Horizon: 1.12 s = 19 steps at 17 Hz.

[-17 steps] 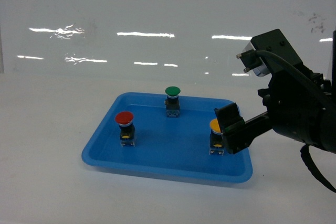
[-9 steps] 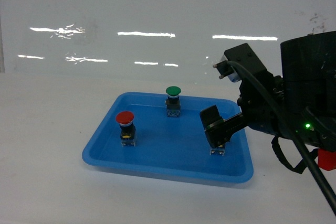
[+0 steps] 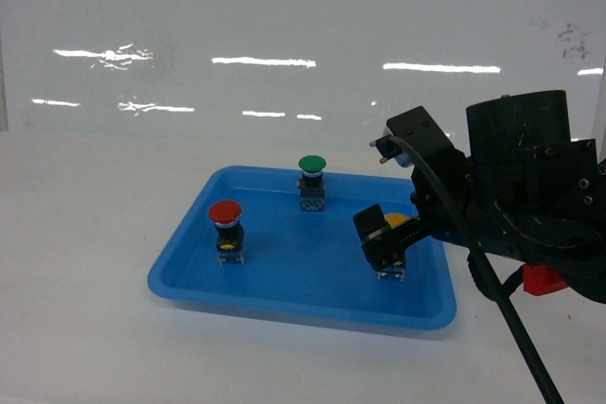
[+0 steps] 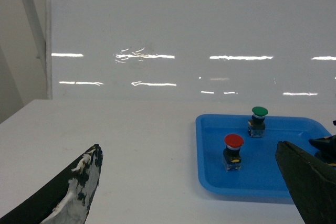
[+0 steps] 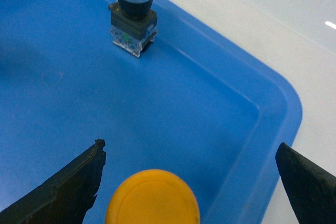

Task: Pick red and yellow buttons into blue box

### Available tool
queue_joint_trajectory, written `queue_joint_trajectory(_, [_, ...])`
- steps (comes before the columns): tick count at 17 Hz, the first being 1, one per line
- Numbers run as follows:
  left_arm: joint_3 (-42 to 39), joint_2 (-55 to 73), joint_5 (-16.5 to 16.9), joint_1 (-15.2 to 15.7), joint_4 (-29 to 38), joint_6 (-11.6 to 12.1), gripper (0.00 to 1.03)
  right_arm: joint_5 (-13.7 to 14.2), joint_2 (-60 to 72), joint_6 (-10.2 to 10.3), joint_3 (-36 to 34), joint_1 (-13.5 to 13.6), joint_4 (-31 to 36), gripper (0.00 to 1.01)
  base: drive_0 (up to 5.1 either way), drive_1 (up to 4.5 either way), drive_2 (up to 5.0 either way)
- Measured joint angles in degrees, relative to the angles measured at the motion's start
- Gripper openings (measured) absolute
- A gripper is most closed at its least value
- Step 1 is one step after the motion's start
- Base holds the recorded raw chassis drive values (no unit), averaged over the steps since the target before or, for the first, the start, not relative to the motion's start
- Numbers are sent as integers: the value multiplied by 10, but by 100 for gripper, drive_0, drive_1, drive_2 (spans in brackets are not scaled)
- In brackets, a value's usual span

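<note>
Right wrist view: right gripper (image 5: 189, 182), jaws spread, straddles yellow-capped mushroom push-button (image 5: 152, 198) in shallow blue plastic tray (image 5: 283, 103), apparently lining up grasp.

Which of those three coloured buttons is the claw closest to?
The yellow button: it sits between the right gripper fingers, while the red button and green button stand apart.

The head view looks forward and slightly down on the blue tray (image 3: 189, 276). The left wrist view sees it from farther off, seemingly from the left. The right wrist view hangs close above the tray's corner (image 5: 283, 103).
</note>
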Motion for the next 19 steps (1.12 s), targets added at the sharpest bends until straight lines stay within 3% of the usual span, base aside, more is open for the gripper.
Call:
queue_joint_trajectory(7, [0,0,0,0,0,0,98,-15,27,6,8,19,-22,98,0,0,0])
queue_joint_trajectory(16, [0,0,0,0,0,0,98,2,45,2,10,15,-15,97,0,0,0])
queue_joint_trajectory(19, [0,0,0,0,0,0,98,3,45,2,10,15,-15,72,0,0,0])
